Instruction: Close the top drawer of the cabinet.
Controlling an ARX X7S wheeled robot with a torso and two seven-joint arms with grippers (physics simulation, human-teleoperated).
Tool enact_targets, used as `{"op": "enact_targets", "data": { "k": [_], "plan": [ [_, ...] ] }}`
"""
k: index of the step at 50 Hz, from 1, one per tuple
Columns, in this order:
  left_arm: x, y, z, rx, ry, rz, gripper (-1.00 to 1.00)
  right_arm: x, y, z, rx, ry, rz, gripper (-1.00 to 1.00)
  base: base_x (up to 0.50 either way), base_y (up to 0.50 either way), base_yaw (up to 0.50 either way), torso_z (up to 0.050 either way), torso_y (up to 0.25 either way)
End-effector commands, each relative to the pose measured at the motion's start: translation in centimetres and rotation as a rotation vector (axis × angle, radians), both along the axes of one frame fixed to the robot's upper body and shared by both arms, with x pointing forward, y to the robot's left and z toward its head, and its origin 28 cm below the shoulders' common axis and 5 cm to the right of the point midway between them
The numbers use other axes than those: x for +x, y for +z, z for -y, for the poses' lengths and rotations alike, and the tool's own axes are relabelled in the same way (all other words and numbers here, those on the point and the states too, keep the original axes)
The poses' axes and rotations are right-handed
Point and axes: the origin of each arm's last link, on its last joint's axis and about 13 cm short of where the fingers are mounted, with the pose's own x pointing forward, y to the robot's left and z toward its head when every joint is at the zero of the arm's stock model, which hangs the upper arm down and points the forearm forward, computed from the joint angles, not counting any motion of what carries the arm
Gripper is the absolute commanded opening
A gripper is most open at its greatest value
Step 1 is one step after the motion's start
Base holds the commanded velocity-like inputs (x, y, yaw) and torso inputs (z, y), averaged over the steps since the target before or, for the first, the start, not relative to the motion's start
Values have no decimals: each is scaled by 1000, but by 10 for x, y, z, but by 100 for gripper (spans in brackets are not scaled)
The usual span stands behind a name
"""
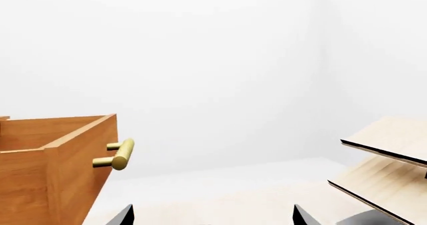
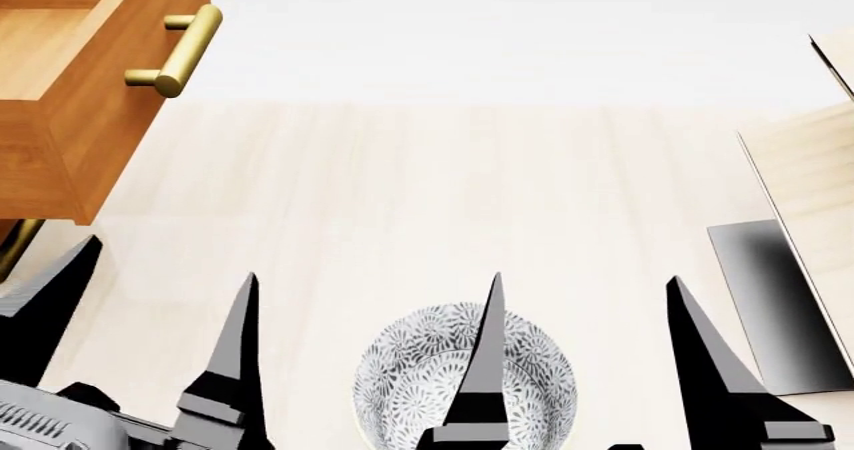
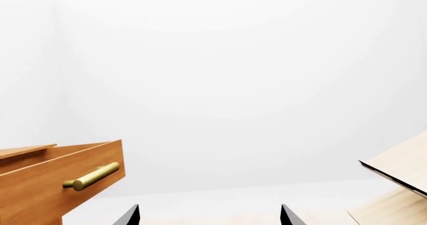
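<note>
The top drawer (image 2: pixel 94 120) stands pulled out at the head view's upper left, orange-brown with a lighter inside and a brass bar handle (image 2: pixel 180 50). The rest of the cabinet is almost wholly out of view. My left gripper (image 2: pixel 170 257) is open and empty, below and in front of the drawer front, apart from it. My right gripper (image 2: pixel 585 278) is open and empty, further right. The drawer (image 1: pixel 60 160) and its handle (image 1: pixel 120 154) show in the left wrist view beyond the open left gripper (image 1: pixel 212 210). The drawer (image 3: pixel 40 185), handle (image 3: pixel 93 176) and open right gripper (image 3: pixel 209 210) show in the right wrist view.
A patterned grey-white bowl (image 2: pixel 407 370) sits low between my arms. Pale slanted boards (image 2: pixel 807 170) on a black base (image 2: pixel 774 300) stand at the right, also in the left wrist view (image 1: pixel 387 160). A lower brass handle (image 2: pixel 14 255) peeks in at the left edge.
</note>
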Motion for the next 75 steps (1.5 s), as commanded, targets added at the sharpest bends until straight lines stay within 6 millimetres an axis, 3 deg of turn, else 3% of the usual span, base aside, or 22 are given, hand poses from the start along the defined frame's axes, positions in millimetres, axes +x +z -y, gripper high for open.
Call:
{"op": "enact_targets", "data": {
  "k": [1, 6, 12, 17, 28, 29, 31, 32, 33, 50, 75],
  "plan": [
    [43, 8, 34, 111, -110, -29, 100, 0, 1, 0, 4, 8, 4, 100, 0, 0, 0, 0, 0],
    [70, 3, 50, 225, -155, -41, 100, -1, 3, 0, 8, 11, 7, 100, 0, 0, 0, 0, 0],
    [97, 3, 54, 286, -140, -52, 100, -2, 5, 2, 14, 8, 12, 100, 0, 0, 0, 0, 0],
    [127, -5, 48, 330, -109, -119, 100, -3, 6, 3, 16, 6, 17, 100, 0, 0, 0, 0, 0],
    [164, 0, 30, 375, -24, -159, 100, -3, 5, 1, 12, 16, 17, 100, 0, 0, 0, 0, 0],
    [179, 2, 18, 404, 22, -183, 100, -3, 6, 1, 14, 14, 18, 100, 0, 0, 0, 0, 0],
    [183, 2, 14, 423, 44, -187, 100, -4, 6, 1, 13, 15, 19, 100, 0, 0, 0, 0, 0],
    [204, 22, -60, 333, 316, -264, 100, -3, 6, 0, 12, 29, 17, 100, 0, 0, 0, 0, 0],
    [207, 12, -67, 339, 341, -319, 100, -3, 6, 0, 12, 29, 17, 100, 0, 0, 0, 0, 0],
    [195, 1, -96, 323, 435, -361, 100, -3, 4, -2, 4, 37, 10, 100, 0, 0, 0, 0, 0],
    [177, 11, -133, 303, 553, -370, 100, -2, 3, -6, -8, 59, 6, 100, 0, 0, 0, 0, 0]
  ]
}}
